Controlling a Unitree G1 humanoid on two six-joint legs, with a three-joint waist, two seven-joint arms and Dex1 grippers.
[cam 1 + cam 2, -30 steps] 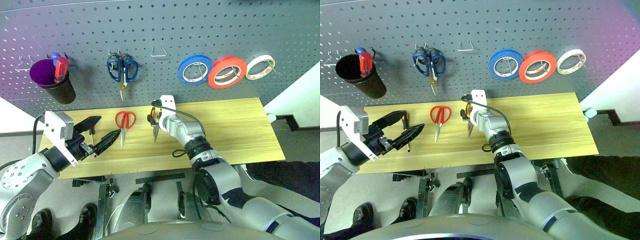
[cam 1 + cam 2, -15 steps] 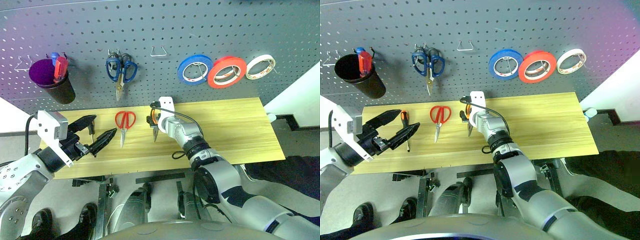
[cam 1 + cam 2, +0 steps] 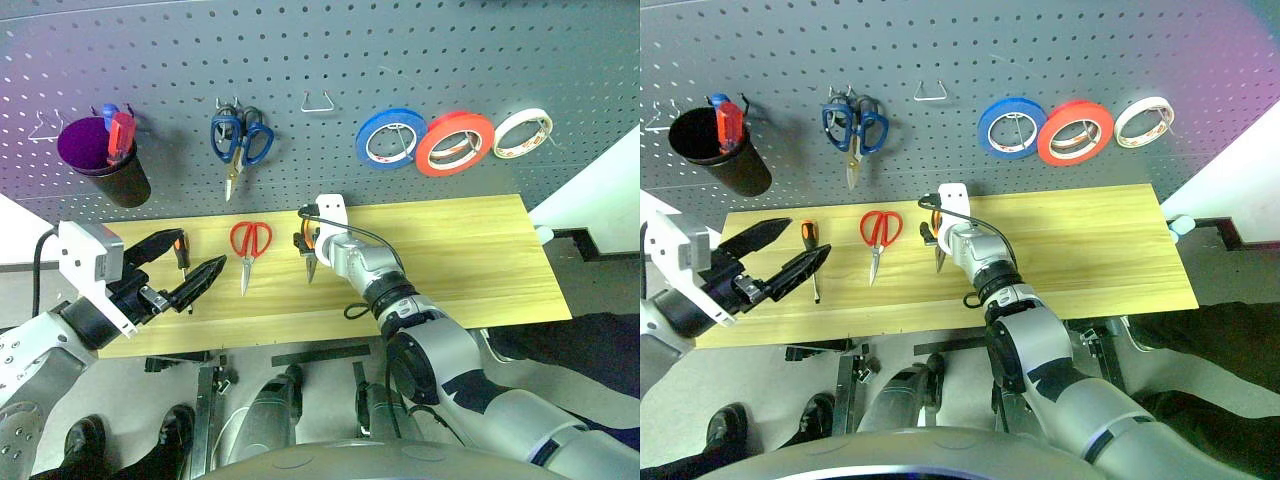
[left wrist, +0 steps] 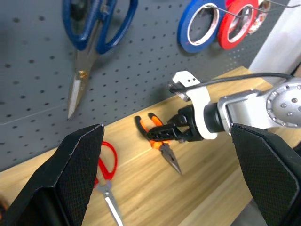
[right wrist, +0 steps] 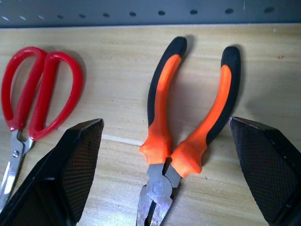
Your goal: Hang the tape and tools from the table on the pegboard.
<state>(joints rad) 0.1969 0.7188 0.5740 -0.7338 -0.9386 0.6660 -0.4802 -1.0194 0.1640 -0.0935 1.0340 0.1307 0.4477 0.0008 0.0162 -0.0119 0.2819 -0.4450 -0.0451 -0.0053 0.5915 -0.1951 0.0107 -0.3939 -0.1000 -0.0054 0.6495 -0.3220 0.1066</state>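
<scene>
Over the pliers (image 5: 188,141) the right gripper (image 5: 164,188) hangs with fingers apart, apparently needing to lower and close.

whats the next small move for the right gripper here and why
Probably ease the right gripper down and close it on the pliers. Its fingers stand open on either side of the orange-and-black handles, and the pliers lie flat on the table, not yet held. The red tape already hangs on the pegboard, so the tools remain.
</scene>
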